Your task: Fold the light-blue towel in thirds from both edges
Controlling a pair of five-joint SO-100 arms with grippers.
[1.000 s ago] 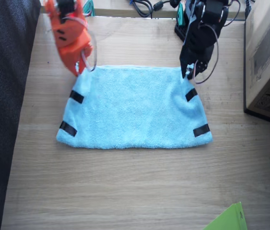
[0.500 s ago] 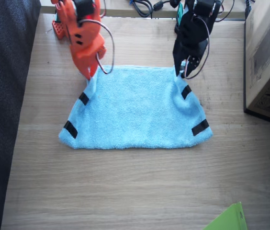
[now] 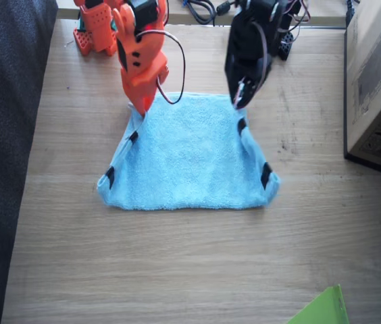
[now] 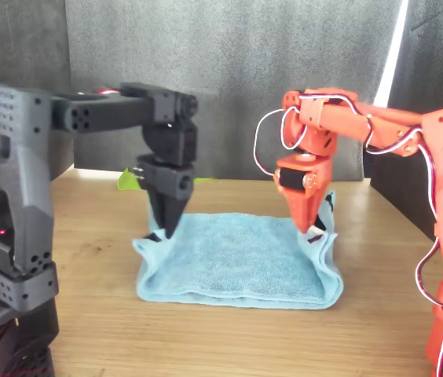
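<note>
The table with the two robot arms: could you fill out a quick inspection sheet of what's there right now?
Surface: wooden table, bare at the near side.
Job's things: blue towel, both short edges lifted and drawn inward.
Clutter: green sheet at the table's corner; cardboard box at the side.
Claws: left claw and right claw, each shut on a far towel corner.
Cables: black cables at the far edge.
Surroundings: dark wall behind, in the front view.

You are working at a hobby or lab bench: a plain wooden table [image 3: 177, 270], a cardboard box [image 3: 377, 81] at its side, loose cables [image 3: 200, 8] at its edge, and a dark backdrop curtain [image 4: 237, 71].
</note>
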